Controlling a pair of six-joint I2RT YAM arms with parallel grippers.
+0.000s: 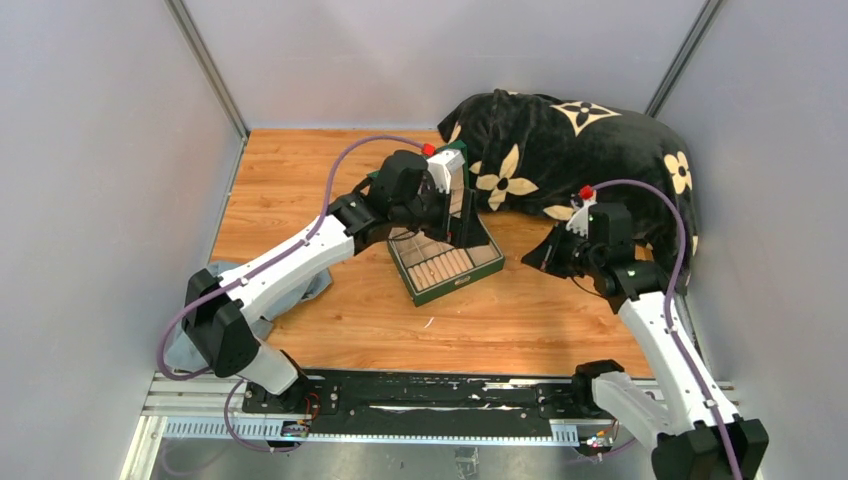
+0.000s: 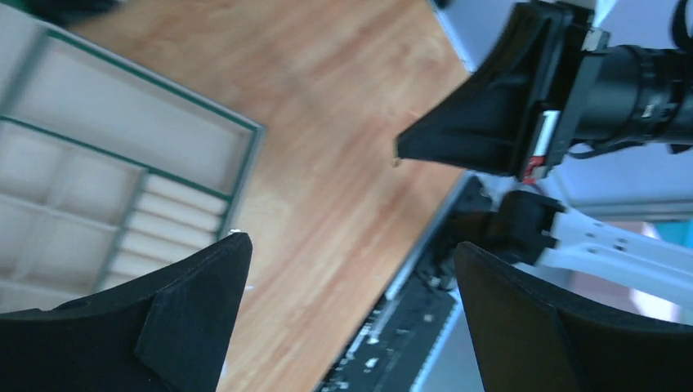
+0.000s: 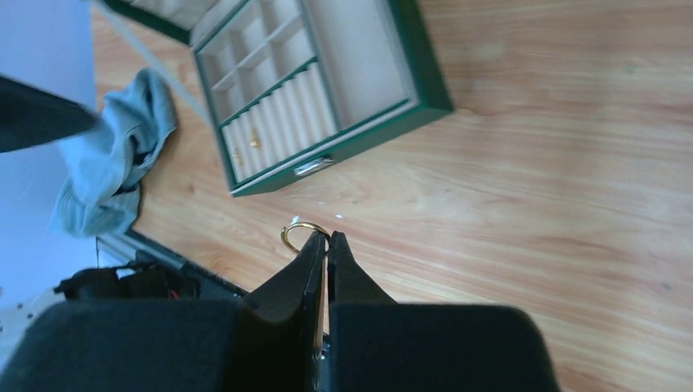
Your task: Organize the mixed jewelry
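No legible text, labels, numbers or signs anywhere

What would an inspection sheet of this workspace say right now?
Surface: wooden table.
Job's things: gold ring pinched at the right gripper's tip; green jewelry box open, small gold pieces in its ring rolls.
Clutter: blue-grey cloth at the table's left edge; black flowered blanket at the back right.
Grippers: left gripper open, by the box; right gripper shut on the ring.
Cables: purple cables along both arms.
Surroundings: grey walls.
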